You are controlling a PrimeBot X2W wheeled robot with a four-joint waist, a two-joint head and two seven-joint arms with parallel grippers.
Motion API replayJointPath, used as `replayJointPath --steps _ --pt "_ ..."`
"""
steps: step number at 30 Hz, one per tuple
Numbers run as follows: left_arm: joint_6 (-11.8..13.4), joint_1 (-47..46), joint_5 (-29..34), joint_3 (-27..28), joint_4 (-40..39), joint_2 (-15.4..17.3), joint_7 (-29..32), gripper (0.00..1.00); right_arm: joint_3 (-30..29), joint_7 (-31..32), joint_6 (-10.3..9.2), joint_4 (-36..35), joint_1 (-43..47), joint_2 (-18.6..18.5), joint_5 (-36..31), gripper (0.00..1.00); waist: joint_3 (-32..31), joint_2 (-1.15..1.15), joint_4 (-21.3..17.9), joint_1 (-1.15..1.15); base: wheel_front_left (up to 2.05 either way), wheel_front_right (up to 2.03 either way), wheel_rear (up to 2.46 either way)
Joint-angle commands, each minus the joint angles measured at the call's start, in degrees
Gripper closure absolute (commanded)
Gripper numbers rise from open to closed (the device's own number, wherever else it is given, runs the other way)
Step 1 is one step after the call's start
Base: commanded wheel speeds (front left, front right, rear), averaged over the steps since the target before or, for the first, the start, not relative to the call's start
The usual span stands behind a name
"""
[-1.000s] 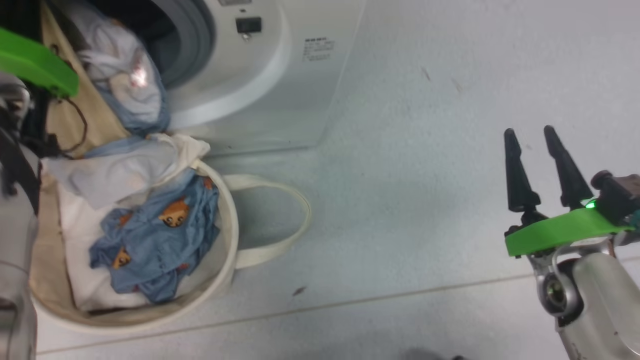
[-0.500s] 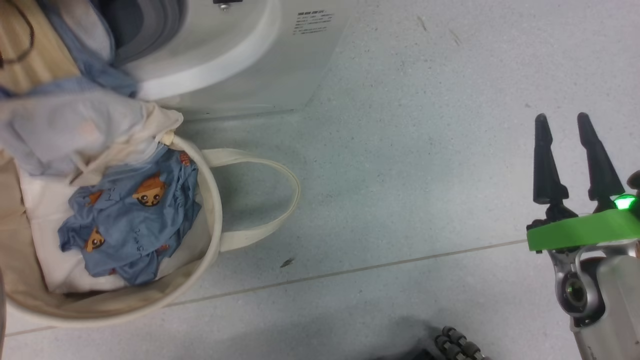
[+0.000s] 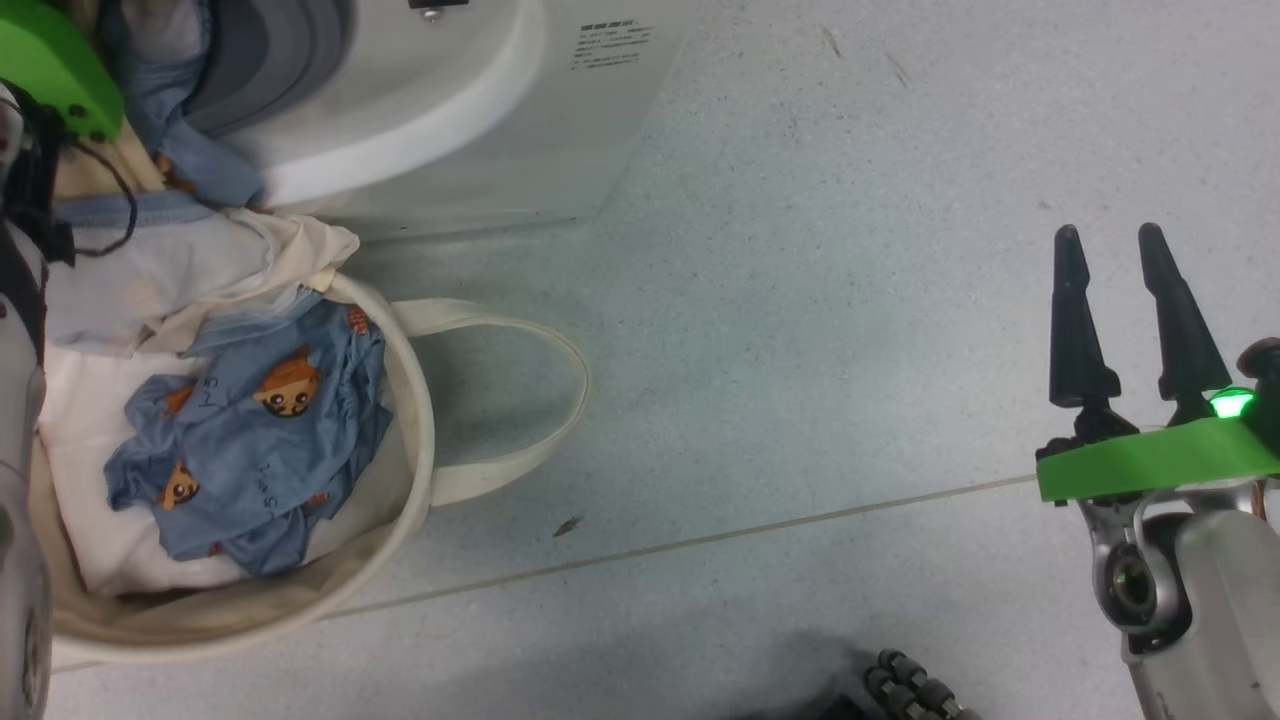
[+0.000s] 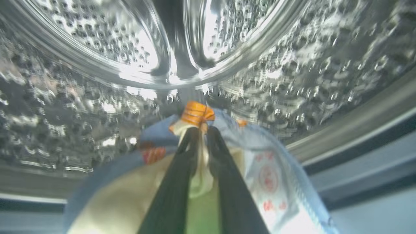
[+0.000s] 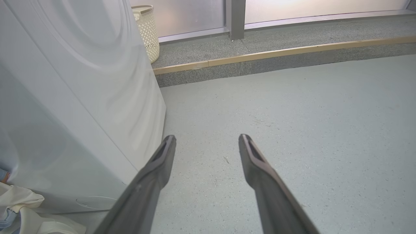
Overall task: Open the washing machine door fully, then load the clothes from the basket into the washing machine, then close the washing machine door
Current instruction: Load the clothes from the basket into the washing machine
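Fingers of the left claw [image 4: 202,130] lie almost together, pinching a cream fold of the clothes [image 4: 195,113]. A blue-and-orange bunch of the cloth sits at their tips, inside the perforated steel drum [image 4: 97,42]. The right claw [image 3: 1109,232] hovers over bare floor [image 3: 800,350] at the lower right of the head view, its fingers spread with nothing between them. Farther left stands the basket [image 3: 425,440], one loop handle [image 3: 570,400] lying on the floor. Blue garments with orange prints rest in it on white padding [image 3: 90,540], and pale cloth drapes over its far rim. Just beyond, the washing machine [image 3: 480,130] shows its white front and grey gasket [image 3: 290,50], with blue cloth hanging from the opening.
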Motion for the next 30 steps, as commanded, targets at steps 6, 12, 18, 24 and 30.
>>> replayJointPath --steps 6,12,18,24,30 --pt "0.7 -2.87 0.91 -1.3 1.52 2.23 2.41 0.0 1.65 -0.19 0.03 -0.86 0.66 -0.27 -0.22 0.0 -0.7 0.0 -0.28 0.0 0.0 0.0 0.0" --pt "1.81 -1.32 0.3 -1.56 2.47 1.4 4.64 0.0 2.62 -0.48 0.03 0.33 -0.37 -0.77 0.4 0.0 -2.48 0.0 0.22 0.0 0.0 0.0 0.0" --pt "1.42 2.64 -2.24 0.05 2.58 -0.13 -1.66 0.0 5.16 -1.12 0.03 2.92 -1.57 -0.62 1.84 0.0 -6.98 0.0 1.52 0.0 0.0 0.0 0.0" --pt "-0.71 11.32 -4.8 1.7 -1.59 -2.72 -4.05 0.0 8.22 -1.98 0.03 6.69 -2.87 -1.35 3.59 0.0 -13.58 0.0 3.98 0.0 0.0 0.0 0.0" --pt "-1.77 23.28 -5.78 4.86 -15.97 -4.07 -4.1 0.0 11.47 -2.74 0.03 9.88 -3.11 -2.56 4.51 0.0 -19.69 0.0 7.7 0.0 0.0 0.0 0.0"
